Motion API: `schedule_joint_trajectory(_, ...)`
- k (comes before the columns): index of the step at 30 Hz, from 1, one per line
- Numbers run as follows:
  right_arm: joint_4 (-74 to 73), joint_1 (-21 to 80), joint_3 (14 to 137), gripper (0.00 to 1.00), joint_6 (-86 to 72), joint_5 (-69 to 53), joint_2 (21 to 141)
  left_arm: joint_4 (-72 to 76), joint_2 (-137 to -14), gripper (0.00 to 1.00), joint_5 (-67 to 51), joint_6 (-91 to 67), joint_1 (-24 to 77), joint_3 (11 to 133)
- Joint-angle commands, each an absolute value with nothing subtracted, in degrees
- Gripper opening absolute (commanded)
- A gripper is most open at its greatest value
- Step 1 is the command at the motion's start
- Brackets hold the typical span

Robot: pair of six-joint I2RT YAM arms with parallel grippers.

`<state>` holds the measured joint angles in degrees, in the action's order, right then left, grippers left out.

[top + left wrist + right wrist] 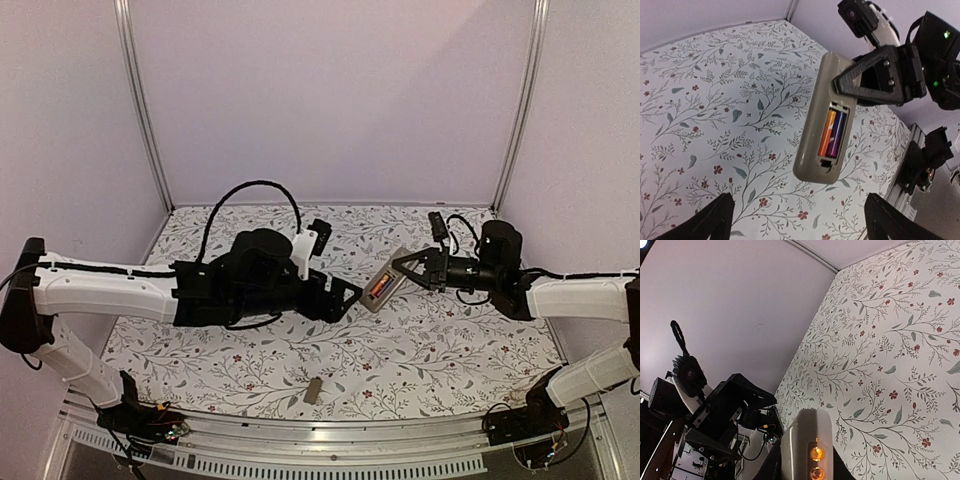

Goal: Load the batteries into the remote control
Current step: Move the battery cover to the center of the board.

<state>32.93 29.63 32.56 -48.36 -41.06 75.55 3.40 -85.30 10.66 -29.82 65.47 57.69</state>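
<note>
**Sam:** Where is the remote control (822, 120) right now?

**Me:** It is up in the air, above the counter (200, 350). My right pincer (405, 268) is clamped on one end of it. The rest of it sticks out with nothing under it.

**Sam:** And the batteries (831, 132)?

**Me:** I see two of them, side by side, in the hole in the remote's back. One looks orange and one looks purple. The hole has no lid on it.

**Sam:** What about your other arm?

**Me:** My left pincer (348, 295) is just beside the remote. Its two fingers are wide apart and there is nothing in them.

**Sam:** So what could go wrong?

**Me:** I think the batteries could drop out. The remote is tilted and the hole is open, so a shake or a turn could make them slide.

**Sam:** Anything else?

**Me:** Yes. I only hold one end, so the remote could twist or slip if I push on it. My left pincer is very close too. If I move it carelessly, it could bump the remote and knock a battery loose.

**Sam:** Where is the lid?

**Me:** I think it is the small grey cover plate (313, 390). It lies flat on the counter, near the front edge and well apart from both pincers. It is thin, so it could be hard to pick up.
</note>
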Motion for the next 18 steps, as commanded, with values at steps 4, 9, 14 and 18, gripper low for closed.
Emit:
schedule_joint_trajectory(4, 30.48, 29.49, 28.83, 0.0, -45.5, -40.43, 76.02, -13.56, -85.52, 0.81, 9.0, -34.46, 69.19, 53.15)
schedule_joint_trajectory(9, 29.77, 29.48, 28.3, 0.0, -45.07, -39.95, 75.85, -23.86, -92.1, 0.72, 11.32, -40.37, 74.81, 57.0)
schedule_joint_trajectory(14, 29.47, 29.53, 28.06, 0.0, -44.69, -40.26, 77.04, -31.53, -97.35, 0.63, 13.25, -44.31, 77.61, 62.07)
schedule_joint_trajectory(18, 29.26, 29.52, 27.62, 0.0, -44.56, -40.08, 76.67, -36.71, -100.81, 0.6, 15.24, -46.56, 78.38, 65.21)
